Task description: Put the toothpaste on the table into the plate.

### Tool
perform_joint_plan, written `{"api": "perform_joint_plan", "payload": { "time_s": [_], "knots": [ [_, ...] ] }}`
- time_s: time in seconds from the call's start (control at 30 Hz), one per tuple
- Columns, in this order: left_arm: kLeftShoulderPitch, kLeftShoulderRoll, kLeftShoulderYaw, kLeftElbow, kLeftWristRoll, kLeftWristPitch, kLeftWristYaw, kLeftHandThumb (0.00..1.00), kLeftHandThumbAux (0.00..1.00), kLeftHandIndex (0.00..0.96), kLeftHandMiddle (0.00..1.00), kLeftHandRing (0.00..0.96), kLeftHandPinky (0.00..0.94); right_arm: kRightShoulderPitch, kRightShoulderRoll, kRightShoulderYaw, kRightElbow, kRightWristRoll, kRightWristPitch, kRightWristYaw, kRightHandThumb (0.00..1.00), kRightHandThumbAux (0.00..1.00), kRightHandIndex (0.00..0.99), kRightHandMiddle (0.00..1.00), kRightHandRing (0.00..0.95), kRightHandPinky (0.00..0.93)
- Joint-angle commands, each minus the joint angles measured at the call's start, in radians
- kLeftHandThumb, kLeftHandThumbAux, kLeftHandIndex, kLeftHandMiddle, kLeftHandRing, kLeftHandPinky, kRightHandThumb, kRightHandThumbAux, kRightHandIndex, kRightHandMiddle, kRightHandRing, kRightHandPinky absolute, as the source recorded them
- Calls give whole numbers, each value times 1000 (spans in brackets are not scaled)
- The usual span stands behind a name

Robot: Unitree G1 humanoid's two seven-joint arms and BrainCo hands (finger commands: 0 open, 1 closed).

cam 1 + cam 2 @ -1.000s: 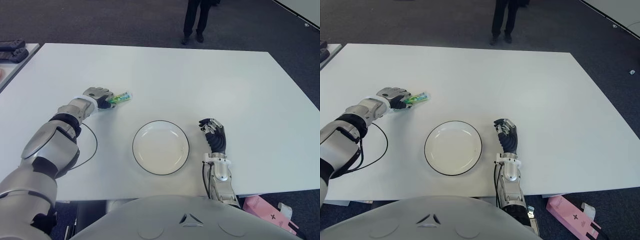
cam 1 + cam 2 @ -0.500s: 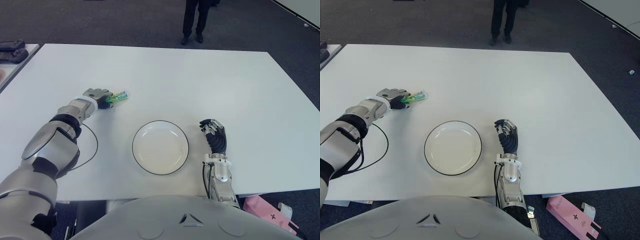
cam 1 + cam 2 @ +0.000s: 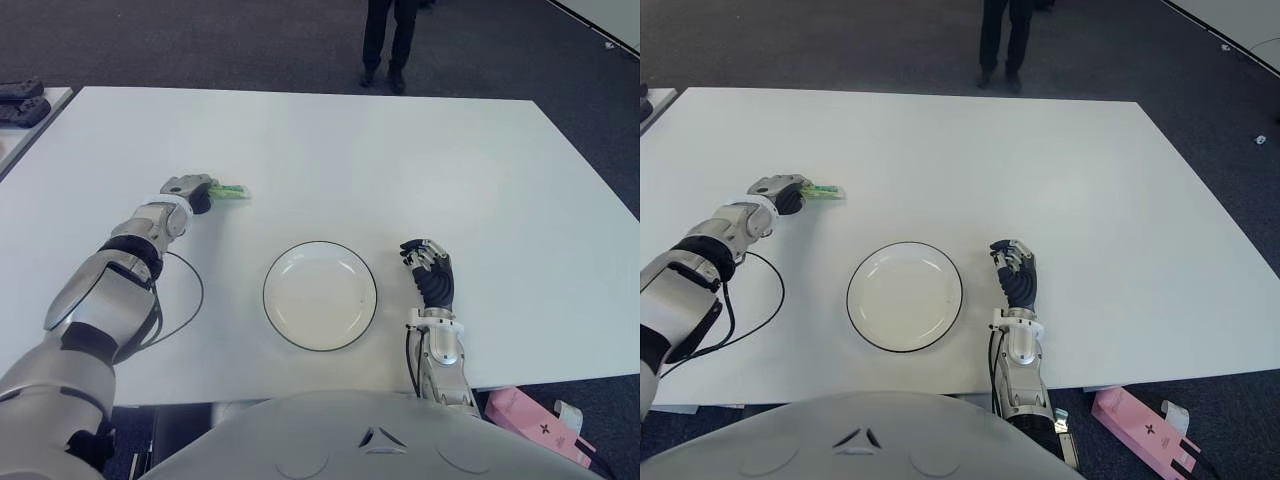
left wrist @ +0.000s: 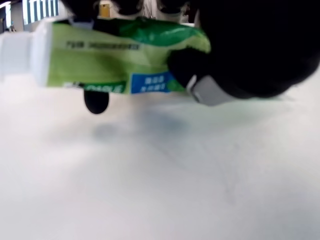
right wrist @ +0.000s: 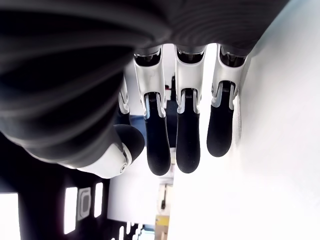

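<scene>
Toward the bench's (image 3: 420, 150) left edge, the left hand (image 3: 189, 190) grips the toothpaste tube (image 3: 229, 190) just clear of the surface; next comes carrying it to the plate (image 3: 320, 295) near the front edge, beside the slack-fingered, empty right hand (image 3: 430, 275).

Your two head cameras look down and forward over the white table (image 3: 420, 150), sharing nearly all of it. Each wrist camera sits close under its own fingers.
</scene>
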Motion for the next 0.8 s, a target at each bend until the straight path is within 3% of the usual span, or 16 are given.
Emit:
{"api": "perform_joint_plan", "payload": {
  "time_s": [0.03, 0.8],
  "knots": [
    [95, -49, -9, 25, -2, -7, -57, 840, 668, 411, 562, 693, 692, 11, 4, 3, 10, 6, 23, 6, 711, 726, 428, 473, 456, 454],
    [115, -65, 81, 14, -95, 27, -85, 842, 672, 419, 595, 728, 722, -1, -7, -5, 24, 0, 31, 6, 711, 728, 427, 475, 460, 453]
  ]
}}
